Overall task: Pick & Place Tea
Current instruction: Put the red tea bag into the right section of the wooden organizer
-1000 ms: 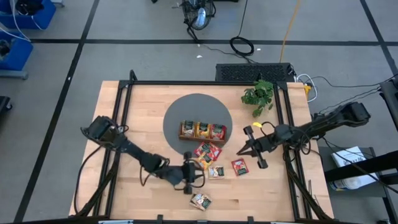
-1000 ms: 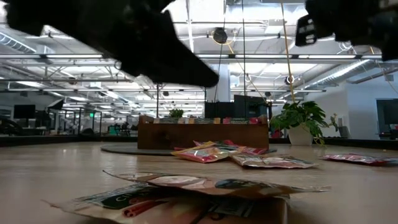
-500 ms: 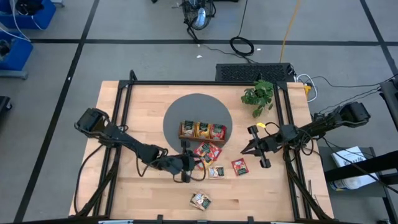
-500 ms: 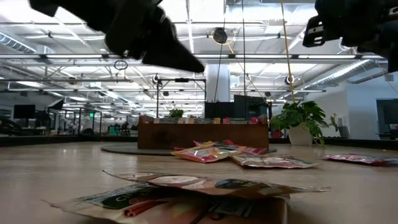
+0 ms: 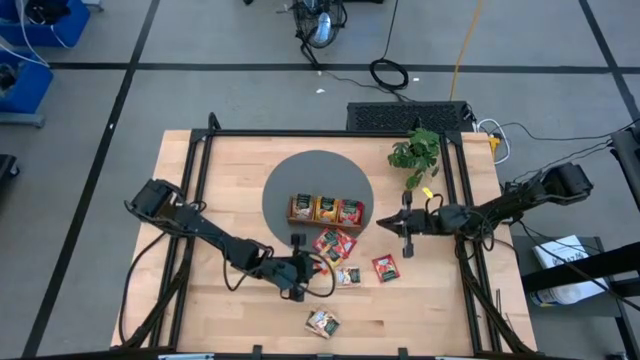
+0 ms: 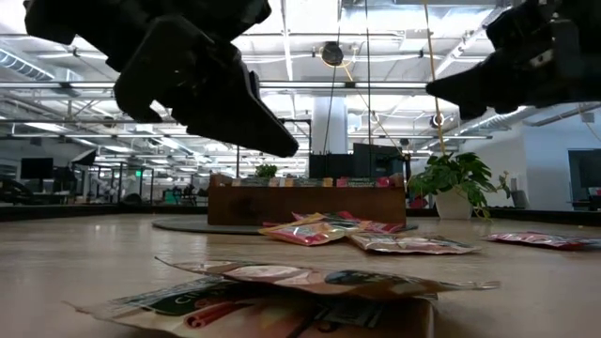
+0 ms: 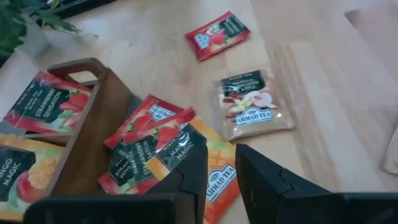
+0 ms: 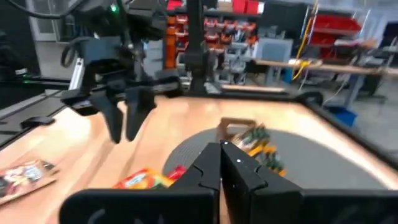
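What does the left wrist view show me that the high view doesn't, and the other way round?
Only the left wrist view gives the print: a beige Ahmad Tea sachet, strawberry labels on the red ones, and the left gripper part open over an orange mango sachet. Only the high view shows the whole table, grey mat and plant, the shut right gripper and two stacked sachets near the front edge. Both show the wooden tray and the loose sachets beside it.

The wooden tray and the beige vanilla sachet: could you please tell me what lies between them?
In the left wrist view, overlapping red strawberry sachets and an orange mango sachet lie between the wooden tray and the beige vanilla sachet.
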